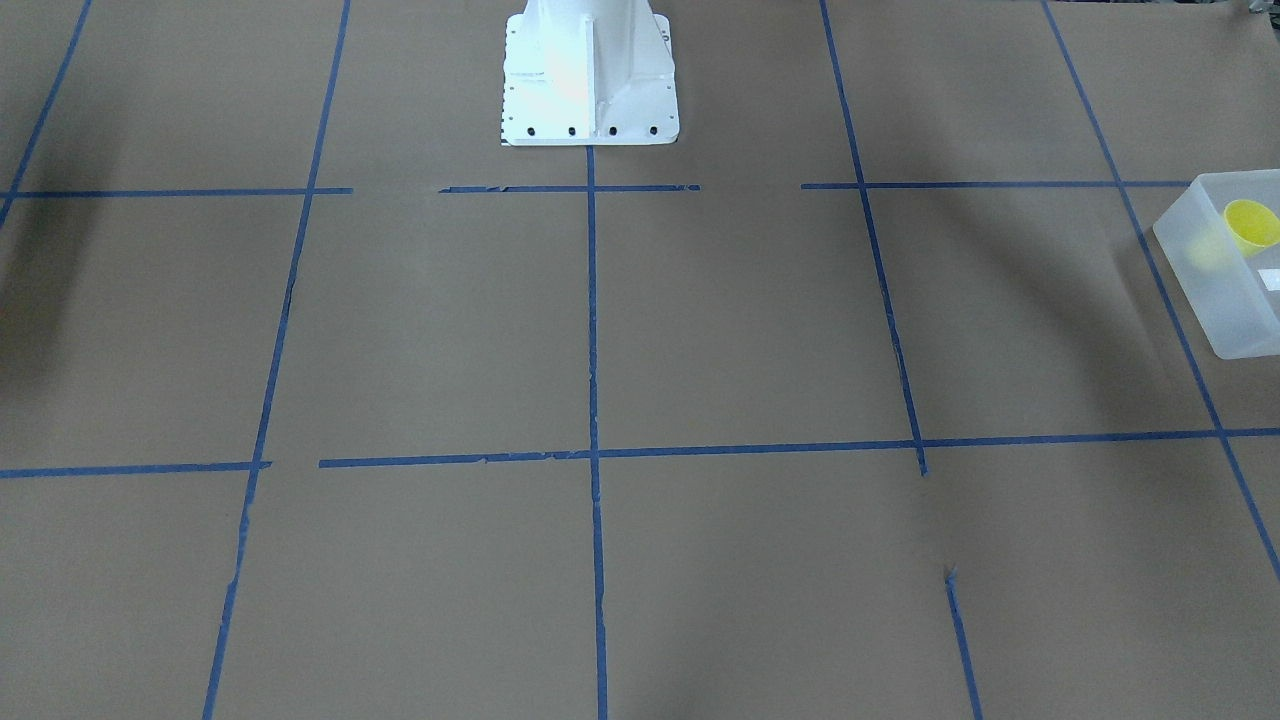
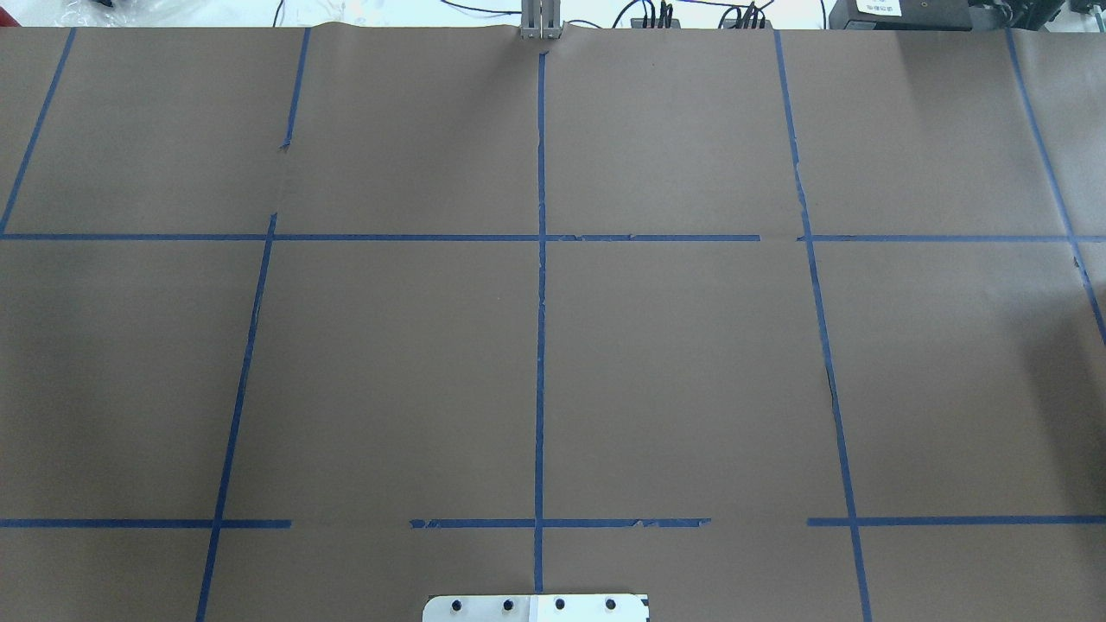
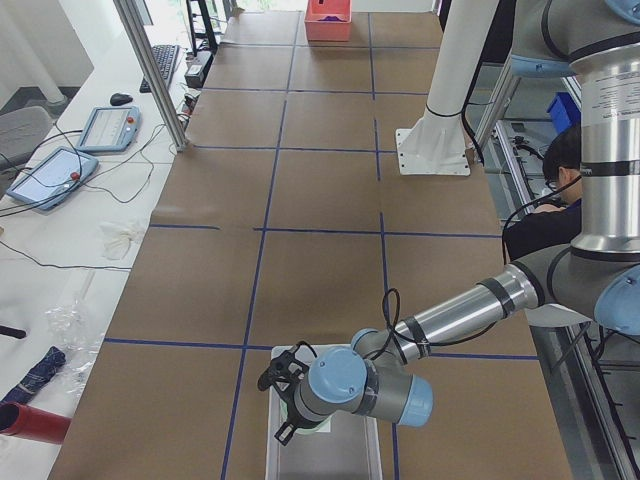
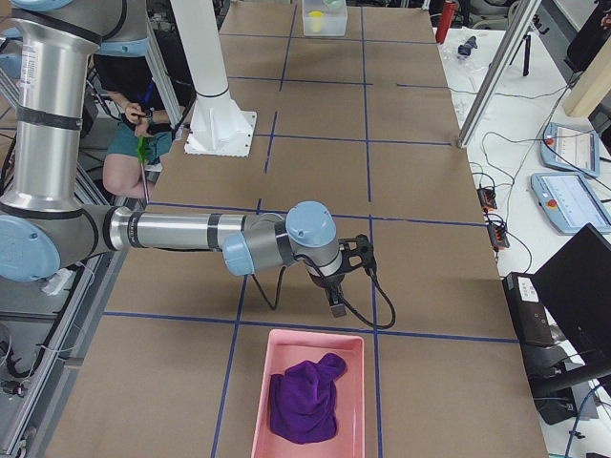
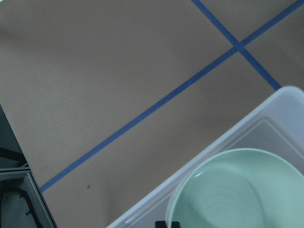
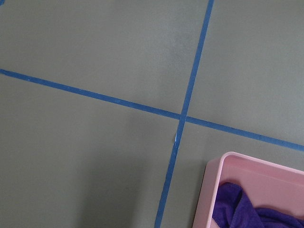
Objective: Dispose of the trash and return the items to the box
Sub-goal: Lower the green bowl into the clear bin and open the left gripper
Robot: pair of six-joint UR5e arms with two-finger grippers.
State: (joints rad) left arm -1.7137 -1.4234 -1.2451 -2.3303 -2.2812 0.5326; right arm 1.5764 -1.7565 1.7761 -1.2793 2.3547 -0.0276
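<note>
The left claw hangs over the box, and it is nearly shut. The right claw, near the pink tray, is wide open. The mint bowl is in the left claw's grip, and the yellow cup lies inside the box on the worktop.

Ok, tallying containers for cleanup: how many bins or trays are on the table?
2. The frosted white box sits far out on the robot's left; the pink tray sits far out on its right. More could lie off-camera.

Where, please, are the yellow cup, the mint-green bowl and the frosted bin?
yellow cup (image 1: 1256, 228): front-facing view, its visible middle.
mint-green bowl (image 5: 237, 192): left wrist view, its inside.
frosted bin (image 1: 1218, 308): front-facing view, its side wall.
</note>
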